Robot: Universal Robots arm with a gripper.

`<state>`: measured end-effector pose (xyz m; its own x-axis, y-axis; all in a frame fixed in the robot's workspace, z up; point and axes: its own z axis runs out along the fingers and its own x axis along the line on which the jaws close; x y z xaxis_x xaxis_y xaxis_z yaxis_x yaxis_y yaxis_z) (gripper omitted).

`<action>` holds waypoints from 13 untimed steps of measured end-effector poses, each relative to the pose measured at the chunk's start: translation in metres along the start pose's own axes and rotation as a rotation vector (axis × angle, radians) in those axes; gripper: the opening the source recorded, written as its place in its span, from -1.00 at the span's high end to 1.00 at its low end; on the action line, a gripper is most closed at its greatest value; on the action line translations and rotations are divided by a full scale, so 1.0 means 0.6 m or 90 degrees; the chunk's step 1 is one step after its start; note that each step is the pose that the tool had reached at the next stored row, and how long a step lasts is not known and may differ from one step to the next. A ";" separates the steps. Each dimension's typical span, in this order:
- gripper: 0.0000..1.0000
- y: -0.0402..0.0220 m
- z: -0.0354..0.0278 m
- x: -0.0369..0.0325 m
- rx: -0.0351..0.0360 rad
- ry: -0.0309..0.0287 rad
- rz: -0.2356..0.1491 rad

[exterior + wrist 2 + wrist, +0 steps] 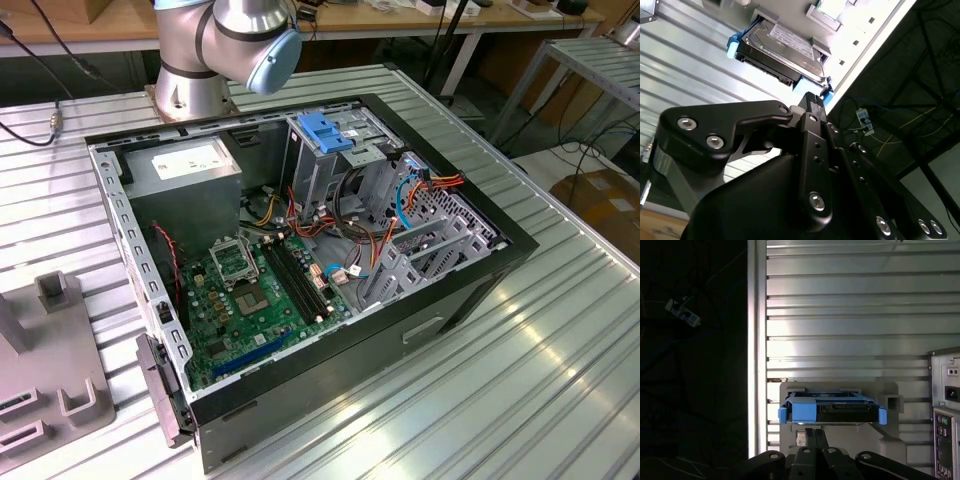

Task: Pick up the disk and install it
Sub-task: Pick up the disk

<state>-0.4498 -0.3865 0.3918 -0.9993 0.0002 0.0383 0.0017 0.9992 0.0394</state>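
The disk (pixel 832 410) is a flat, dark box with bright blue rails and a small blue tab at each end. Its top has a white label. It lies flat on a grey stand (pixel 790 390), just ahead of the gripper (pixel 814 431), short side facing it.

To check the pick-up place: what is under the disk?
The disk lies on a light grey holder that stands on the ribbed metal table. The holder's face directly beneath the disk is covered, so it cannot be seen.
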 end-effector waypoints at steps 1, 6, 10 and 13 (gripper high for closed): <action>0.80 0.000 0.000 0.000 0.0002 0.0002 -0.005; 0.80 0.000 0.000 0.000 0.0017 0.0017 -0.042; 0.80 0.000 0.000 0.000 0.0025 0.0026 -0.065; 0.80 0.000 0.000 0.000 0.0039 0.0040 -0.101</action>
<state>-0.4499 -0.3865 0.3919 -0.9867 -0.1581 0.0384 -0.1566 0.9869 0.0394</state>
